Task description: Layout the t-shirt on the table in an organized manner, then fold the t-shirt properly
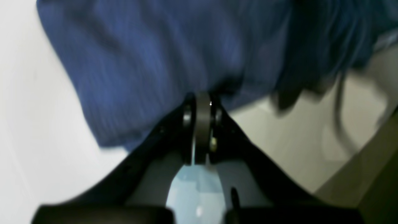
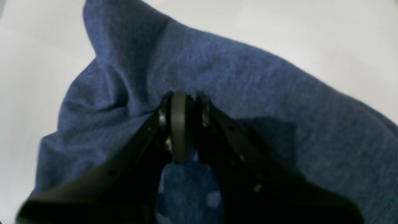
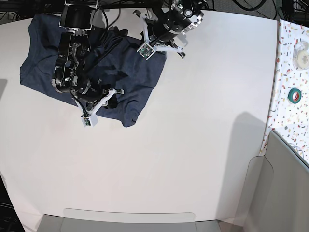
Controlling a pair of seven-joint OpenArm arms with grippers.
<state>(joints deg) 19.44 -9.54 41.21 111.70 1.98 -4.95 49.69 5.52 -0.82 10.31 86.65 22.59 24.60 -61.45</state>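
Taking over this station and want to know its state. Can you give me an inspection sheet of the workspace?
Surface: white table, mostly bare.
Job's things: navy t-shirt rumpled at the far left corner, not laid flat.
Clutter: green tape roll and a white round item on the speckled side surface.
Hands: left hand shut, empty; right hand shut on the t-shirt.
Cables: dark cables along the far edge.
Surroundings: grey panels at the near right.

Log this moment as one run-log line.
phase: laying out | left gripper: shut, empty | right gripper: shut on t-shirt | t-shirt: bunched, unfolded, on table
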